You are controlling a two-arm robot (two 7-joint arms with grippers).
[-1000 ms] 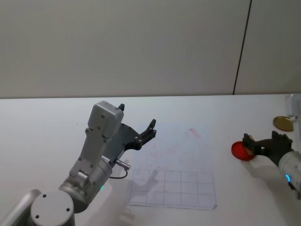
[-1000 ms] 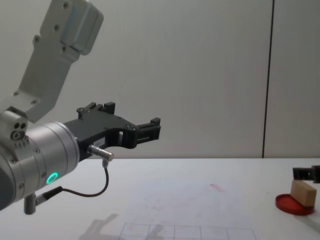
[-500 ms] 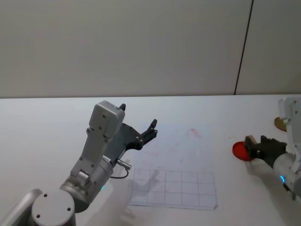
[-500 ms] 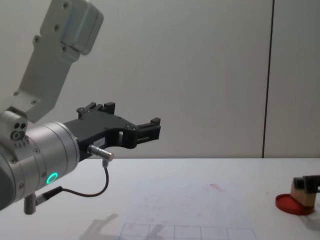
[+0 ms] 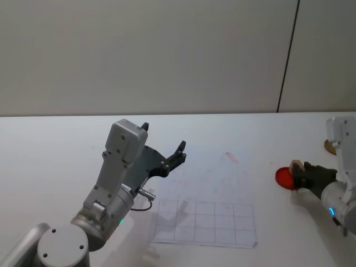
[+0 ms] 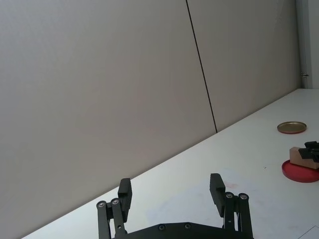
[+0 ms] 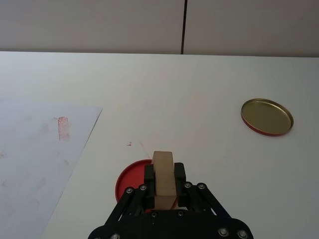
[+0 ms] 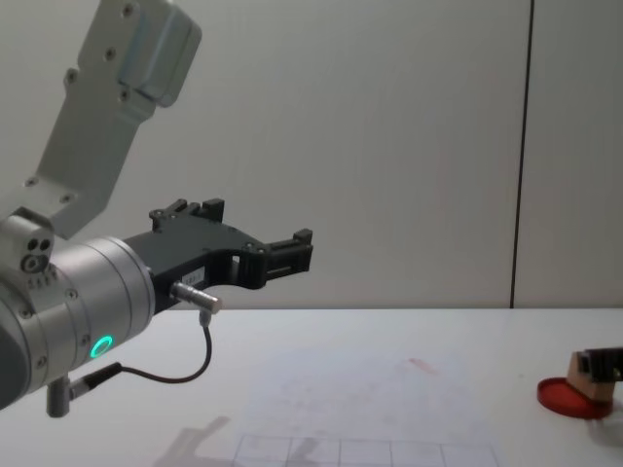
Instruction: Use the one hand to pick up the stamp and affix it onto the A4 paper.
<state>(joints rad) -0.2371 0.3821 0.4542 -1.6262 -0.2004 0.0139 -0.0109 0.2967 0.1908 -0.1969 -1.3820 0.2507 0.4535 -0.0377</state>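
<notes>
White surface (image 5: 50, 144) under a grey wall (image 5: 167, 55): your right claw (image 7: 164, 175) is clenched on the stamp (image 7: 162, 163), holding it upright over the red disc (image 7: 129, 183), well to the right of the A4 paper (image 5: 214, 186). Whether stamp and disc touch, you cannot tell. Your left claw (image 6: 171, 188) hangs released, fingers spread, raised above the surface by the paper's left edge.

The white worktop (image 5: 55, 144) carries three items: the paper (image 5: 208, 194) at centre, grid edge nearest the robot; a red disc (image 5: 282, 177) near its right side; a brass-coloured lid (image 7: 267, 116) farther right.
</notes>
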